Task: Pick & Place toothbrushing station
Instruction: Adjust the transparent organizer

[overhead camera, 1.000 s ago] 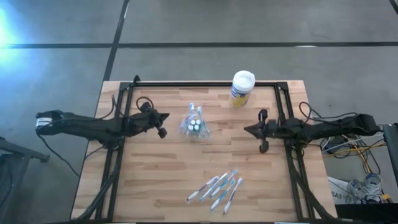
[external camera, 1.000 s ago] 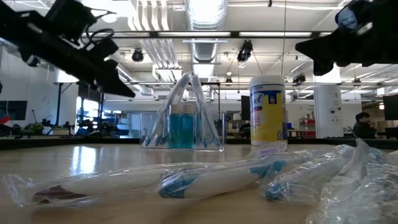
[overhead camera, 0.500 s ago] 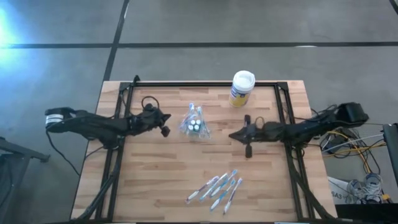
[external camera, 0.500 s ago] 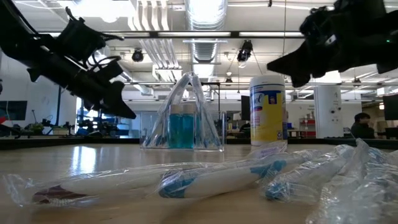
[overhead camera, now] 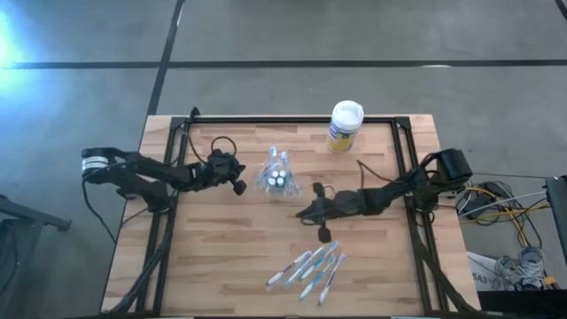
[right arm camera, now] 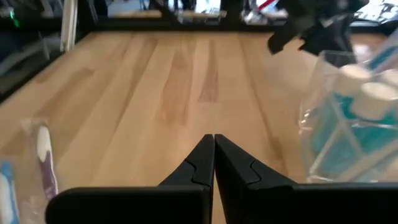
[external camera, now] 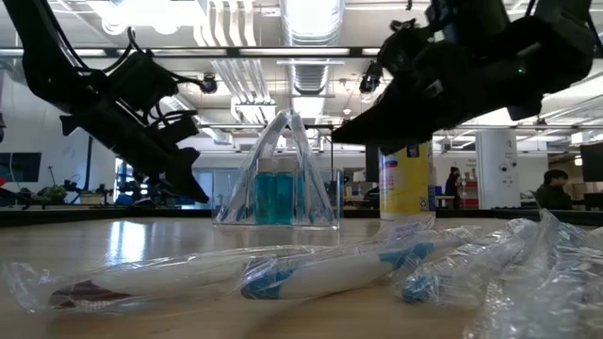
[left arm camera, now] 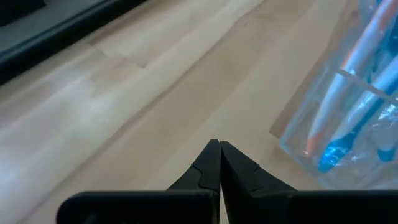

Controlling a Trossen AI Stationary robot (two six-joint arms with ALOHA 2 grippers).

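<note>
Right end effector [overhead camera: 301,213] now nearer holder [overhead camera: 277,178]

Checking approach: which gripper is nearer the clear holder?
Left, narrowly. Left gripper, shut, sits beside the clear holder on its left; right gripper, shut, is to its right and nearer the table's front.

So it's a light wood-plank table [overhead camera: 221,257] with a black frame, and sitting on it are a clear plastic holder [overhead camera: 278,175] mid-table, a white-lidded canister [overhead camera: 344,127] by the far edge, and a bunch of toothbrushes [overhead camera: 308,268], wrapped in plastic I think, near the front.
</note>
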